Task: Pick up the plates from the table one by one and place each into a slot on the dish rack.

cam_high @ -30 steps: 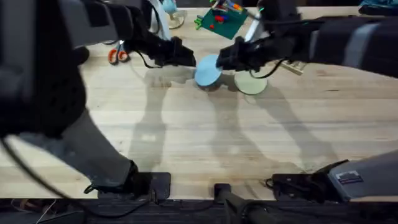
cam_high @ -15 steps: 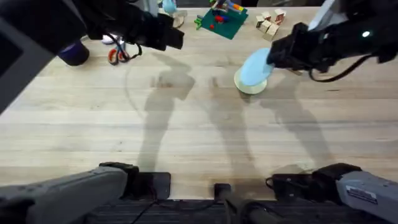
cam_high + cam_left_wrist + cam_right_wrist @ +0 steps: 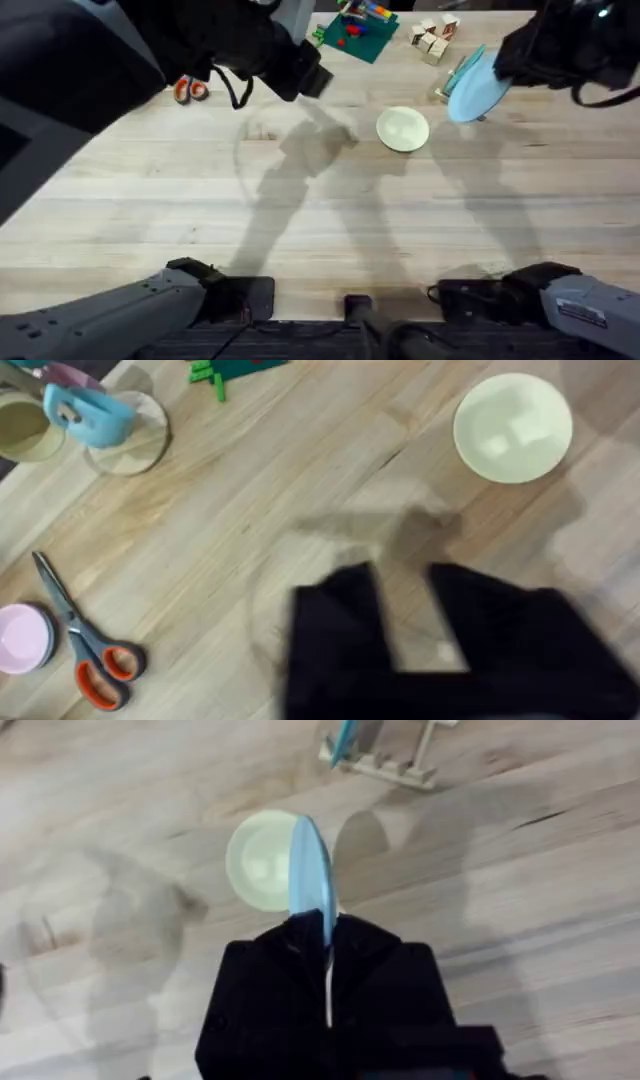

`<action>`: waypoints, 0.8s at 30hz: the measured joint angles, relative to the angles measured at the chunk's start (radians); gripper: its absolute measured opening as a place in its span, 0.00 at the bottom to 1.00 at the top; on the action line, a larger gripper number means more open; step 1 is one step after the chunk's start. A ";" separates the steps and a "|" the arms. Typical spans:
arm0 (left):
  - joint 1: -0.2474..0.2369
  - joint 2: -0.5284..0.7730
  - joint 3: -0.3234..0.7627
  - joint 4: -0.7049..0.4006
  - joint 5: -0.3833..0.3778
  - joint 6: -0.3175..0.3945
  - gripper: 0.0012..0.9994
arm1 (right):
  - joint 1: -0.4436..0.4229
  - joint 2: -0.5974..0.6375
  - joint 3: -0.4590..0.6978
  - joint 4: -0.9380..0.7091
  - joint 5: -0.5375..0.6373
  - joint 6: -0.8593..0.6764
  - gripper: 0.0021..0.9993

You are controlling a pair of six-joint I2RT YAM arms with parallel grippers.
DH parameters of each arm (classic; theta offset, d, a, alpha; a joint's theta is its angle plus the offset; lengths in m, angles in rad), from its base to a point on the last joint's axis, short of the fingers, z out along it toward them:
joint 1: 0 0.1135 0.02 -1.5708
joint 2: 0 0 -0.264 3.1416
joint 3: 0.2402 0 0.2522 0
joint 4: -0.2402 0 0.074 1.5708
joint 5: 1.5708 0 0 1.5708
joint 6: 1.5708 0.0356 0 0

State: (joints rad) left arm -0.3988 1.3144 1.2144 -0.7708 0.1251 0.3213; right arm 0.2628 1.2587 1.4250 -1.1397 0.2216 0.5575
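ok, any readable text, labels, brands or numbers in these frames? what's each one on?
None can be read.
A pale label sits on the grey housing at the right arm's base, but its print is too small and blurred to read.
The light blue plate, cream plate, scissors, and wooden cubes carry no visible marking.

Cream plate (image 3: 513,428) flat on table (image 3: 300,480); tool (image 3: 405,630) parted above; scissors (image 3: 85,645) aside
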 joint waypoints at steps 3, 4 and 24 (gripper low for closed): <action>-0.005 0.000 0.000 0.000 -0.012 0.012 0.76 | -0.012 0.000 0.036 -0.025 0.034 0.001 0.03; -0.004 0.000 0.000 0.000 -0.016 0.013 0.91 | -0.022 0.000 0.048 -0.034 0.042 0.001 0.03; -0.004 0.000 0.000 0.000 -0.022 0.017 0.99 | -0.181 0.331 0.428 -0.176 0.075 0.021 0.03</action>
State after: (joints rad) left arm -0.4023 1.3144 1.2144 -0.7704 0.1036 0.3386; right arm 0.0819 1.5897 1.8530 -1.3159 0.2962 0.5781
